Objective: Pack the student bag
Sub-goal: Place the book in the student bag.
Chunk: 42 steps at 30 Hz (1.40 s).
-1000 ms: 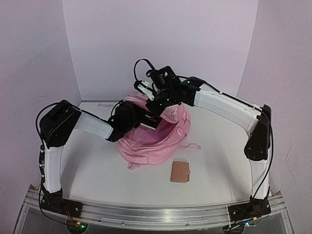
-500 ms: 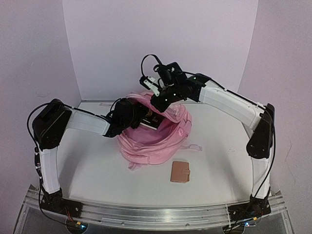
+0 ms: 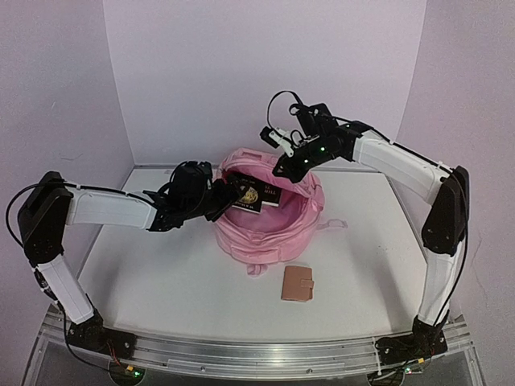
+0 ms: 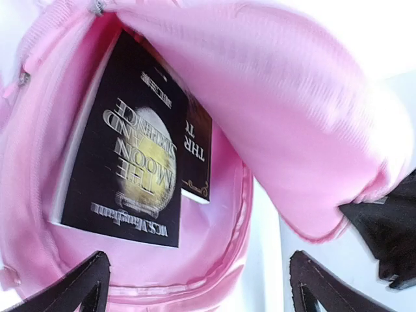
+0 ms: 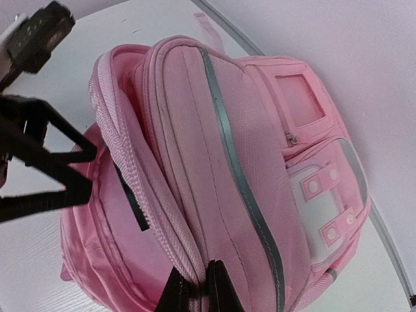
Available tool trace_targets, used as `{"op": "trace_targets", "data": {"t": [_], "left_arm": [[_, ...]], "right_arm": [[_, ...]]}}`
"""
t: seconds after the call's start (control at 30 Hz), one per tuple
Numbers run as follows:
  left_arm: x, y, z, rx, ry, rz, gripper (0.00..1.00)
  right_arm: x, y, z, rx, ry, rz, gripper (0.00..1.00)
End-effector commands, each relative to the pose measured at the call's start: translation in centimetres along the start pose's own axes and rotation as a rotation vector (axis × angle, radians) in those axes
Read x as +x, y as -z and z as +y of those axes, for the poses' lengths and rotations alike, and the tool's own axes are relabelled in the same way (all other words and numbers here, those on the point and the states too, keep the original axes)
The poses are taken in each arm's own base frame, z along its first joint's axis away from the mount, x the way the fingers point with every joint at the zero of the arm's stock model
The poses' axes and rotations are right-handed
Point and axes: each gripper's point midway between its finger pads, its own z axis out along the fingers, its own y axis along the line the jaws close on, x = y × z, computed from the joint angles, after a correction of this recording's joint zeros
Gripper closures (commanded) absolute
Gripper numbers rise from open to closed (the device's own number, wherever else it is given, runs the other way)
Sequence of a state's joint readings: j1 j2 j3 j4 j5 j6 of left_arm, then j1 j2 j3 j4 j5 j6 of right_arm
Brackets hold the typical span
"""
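Left pincer [image 4: 198, 276] wide open and empty, right pincer [image 5: 195, 286] pinching student bag [image 3: 269, 229], two books [image 4: 120, 162] inside, one wallet [image 3: 298, 284]

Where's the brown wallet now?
Top view: the small brown wallet lies on the white table, right of centre, just in front of the pink fabric backpack.

Top cam: high, behind arm bases [image 3: 88, 331], facing down and forward over whole worktop [image 3: 161, 281], far off. L wrist cam: v. close, peering into open student bag [image 4: 312, 97] at books [image 4: 123, 169]. R wrist cam: near, above bag, looking down its front. Shared by all 3: bag's open mouth.
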<state>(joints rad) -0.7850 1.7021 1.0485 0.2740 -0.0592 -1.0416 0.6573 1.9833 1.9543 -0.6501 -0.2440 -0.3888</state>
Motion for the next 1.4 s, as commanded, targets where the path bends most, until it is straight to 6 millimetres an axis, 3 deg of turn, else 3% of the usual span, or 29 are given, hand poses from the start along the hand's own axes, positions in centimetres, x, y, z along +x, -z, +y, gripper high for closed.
{"op": "trace_targets", "data": {"t": [0.0,0.07,0.13,0.33,0.53,0.6,0.83,1.07,1.37], "left_arm": [[0.1,-0.1,-1.0,0.042,-0.042,0.034,0.26],[1.2,-1.4,-1.0,0.065,-0.026,0.077,0.42],[1.8,-2.5,-0.8,0.078,-0.002,0.098,0.49],[2.7,-3.0,0.1,0.062,0.034,0.081,0.51],[3.0,-1.2,-2.0,0.045,-0.059,0.049,0.48],[3.0,-0.3,-2.1,0.012,-0.058,0.037,0.51],[2.5,2.1,1.1,-0.118,0.039,-0.008,0.52],[3.2,1.0,2.9,-0.137,0.093,0.006,0.47],[1.7,-1.2,5.4,-0.094,0.172,-0.028,0.56]], "right_arm": [[-3.3,4.4,0.9,-0.050,-0.009,-0.128,1.00],[-4.0,4.6,1.1,-0.070,-0.034,-0.144,1.00],[-4.6,4.7,1.1,-0.081,-0.052,-0.153,1.00],[-5.7,5.2,1.0,-0.090,-0.068,-0.175,1.00],[-5.5,5.1,1.1,-0.090,-0.072,-0.168,1.00],[-5.4,5.1,1.1,-0.092,-0.073,-0.166,1.00],[-5.3,5.1,1.3,-0.105,-0.078,-0.165,1.00],[-5.7,5.4,1.6,-0.120,-0.091,-0.174,1.00],[-5.3,5.4,2.1,-0.148,-0.106,-0.166,1.00]]}}
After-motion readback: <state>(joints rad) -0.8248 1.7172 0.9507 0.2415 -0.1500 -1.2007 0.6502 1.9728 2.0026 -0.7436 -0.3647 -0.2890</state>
